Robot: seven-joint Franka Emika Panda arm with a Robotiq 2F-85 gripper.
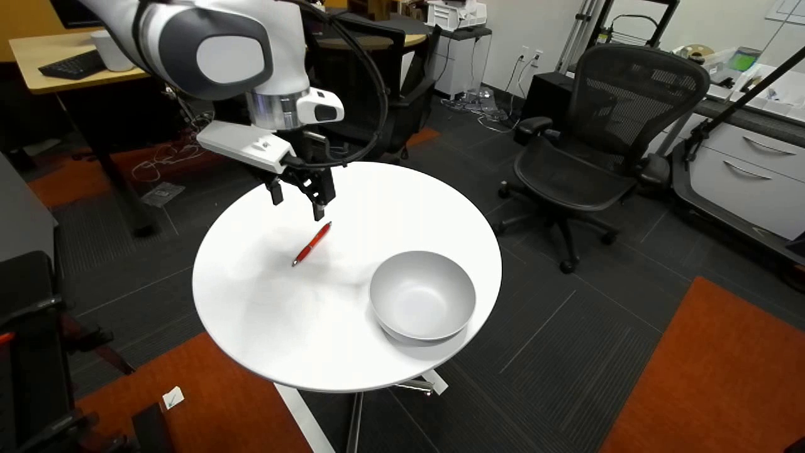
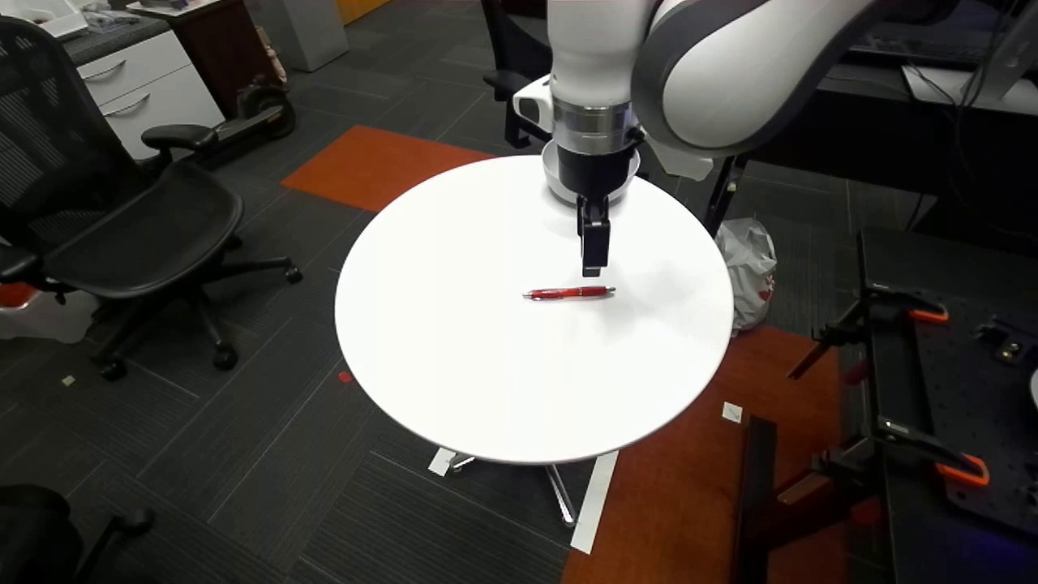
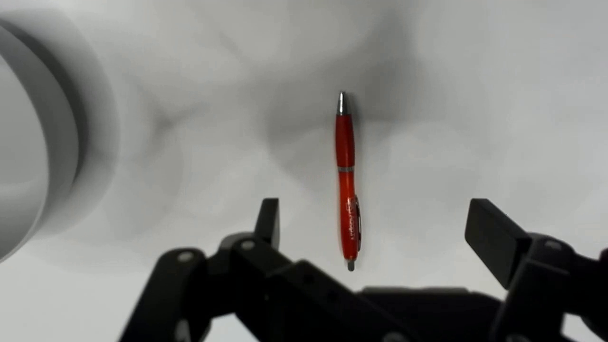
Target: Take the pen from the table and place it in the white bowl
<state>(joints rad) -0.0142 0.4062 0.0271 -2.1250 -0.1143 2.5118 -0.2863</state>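
Observation:
The red pen (image 1: 312,244) lies flat on the round white table (image 1: 283,333). It also shows in an exterior view (image 2: 570,293) and in the wrist view (image 3: 345,147). The white bowl (image 1: 422,302) stands upright near the table's edge, its visible inside bare. It is partly behind the arm in an exterior view (image 2: 556,174) and cut off at the left of the wrist view (image 3: 61,142). My gripper (image 1: 297,204) is open and empty above the table, pointing down. In the wrist view the pen's clip end lies between the spread fingertips (image 3: 373,213), apart from both.
A black office chair (image 1: 578,151) stands beyond the table, also seen in an exterior view (image 2: 146,219). A light-wood desk (image 1: 47,50) is behind the arm. A black bench (image 2: 957,324) with orange-tipped clamps stands beside the table.

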